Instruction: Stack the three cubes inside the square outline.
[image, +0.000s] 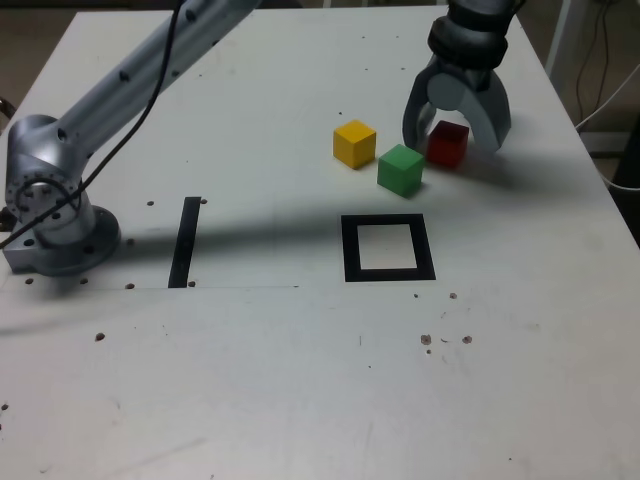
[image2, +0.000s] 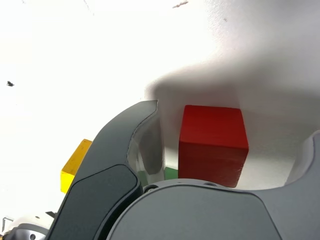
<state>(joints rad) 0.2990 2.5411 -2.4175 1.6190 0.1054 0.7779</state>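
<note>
White speckled table (image: 300, 400) bears black square outline (image: 387, 248).

White table (image: 300, 380), scuffed w/ dark specks. On it: yellow cube (image: 354, 143), green cube (image: 401, 168) just beside, red cube (image: 448, 143) near green; black square outline (image: 387, 248) w/ white centre, black strip (image: 185, 241), arm base (image: 55, 225).

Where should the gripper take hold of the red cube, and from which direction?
Probably from above, across two opposite flat side faces of the red cube. It sits flat on the table, apart from the green cube, so both sides look free. The gripper hangs over it with its jaws open, one on each side.
</note>
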